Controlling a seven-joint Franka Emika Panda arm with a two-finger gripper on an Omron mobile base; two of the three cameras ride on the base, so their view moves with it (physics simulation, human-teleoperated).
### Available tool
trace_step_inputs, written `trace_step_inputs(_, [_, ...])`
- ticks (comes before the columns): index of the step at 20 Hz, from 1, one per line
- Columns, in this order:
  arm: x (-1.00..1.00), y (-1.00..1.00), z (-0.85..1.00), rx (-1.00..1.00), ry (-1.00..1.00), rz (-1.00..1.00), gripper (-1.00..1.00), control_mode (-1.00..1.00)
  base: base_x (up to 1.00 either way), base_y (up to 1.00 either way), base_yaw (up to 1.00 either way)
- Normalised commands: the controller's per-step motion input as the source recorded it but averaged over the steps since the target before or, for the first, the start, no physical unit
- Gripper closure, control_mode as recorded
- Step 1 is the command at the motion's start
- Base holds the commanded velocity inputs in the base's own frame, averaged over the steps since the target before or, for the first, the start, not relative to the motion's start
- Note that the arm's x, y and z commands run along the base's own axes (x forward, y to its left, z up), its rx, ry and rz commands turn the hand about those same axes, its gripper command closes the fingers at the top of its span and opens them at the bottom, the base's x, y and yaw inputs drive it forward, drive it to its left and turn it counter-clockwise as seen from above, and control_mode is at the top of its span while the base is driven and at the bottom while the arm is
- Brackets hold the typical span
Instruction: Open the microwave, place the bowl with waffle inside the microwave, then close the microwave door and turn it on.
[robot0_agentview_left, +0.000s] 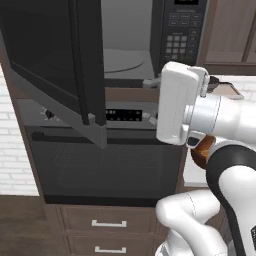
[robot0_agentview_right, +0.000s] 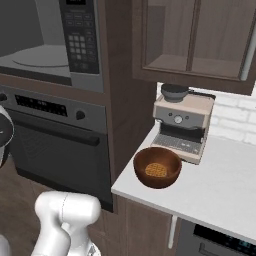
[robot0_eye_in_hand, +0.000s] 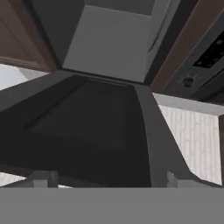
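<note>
- Left base view: the microwave door (robot0_agentview_left: 55, 70) stands swung out to the left and the microwave (robot0_agentview_left: 150, 40) cavity is bare, but the door still has to be pushed wider. The gripper (robot0_agentview_left: 150, 100) is mostly hidden behind the white hand.
- Right base view: the bowl with waffle (robot0_agentview_right: 157, 167) sits on the counter (robot0_agentview_right: 210, 195) to the right, near the coffee machine (robot0_agentview_right: 181, 129); pushing the microwave door wider comes next.
- Hand view: fingertips (robot0_eye_in_hand: 41, 179) set wide apart, holding nothing, close to the door.

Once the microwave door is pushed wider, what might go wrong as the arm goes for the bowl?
1. The microwave door stands swung out beside the open gripper; the arm may knock it while turning away.
2. The bowl with waffle sits near the counter edge, close to the coffee machine; a poor approach may push it off.
</note>
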Motion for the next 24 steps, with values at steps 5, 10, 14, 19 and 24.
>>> trace_step_inputs(5, [0.0, 0.42, 0.06, 0.0, 0.0, 0.23, -1.0, -1.0, 0.0, 0.0, 0.0])
trace_step_inputs(10, [0.0, 0.66, 0.03, -0.03, 0.0, 0.15, -1.0, -1.0, 0.0, 0.0, 0.0])
trace_step_inputs(14, [0.0, 0.68, 0.0, -0.02, 0.0, 0.14, -1.0, -1.0, 0.0, 0.0, 0.0])
trace_step_inputs(19, [0.0, 0.67, 0.0, -0.01, 0.0, 0.14, -1.0, -1.0, 0.0, 0.0, 0.0])
trace_step_inputs(24, [0.18, 0.57, -0.03, 0.0, 0.0, 0.17, -1.0, -1.0, 0.0, 0.0, 0.0])
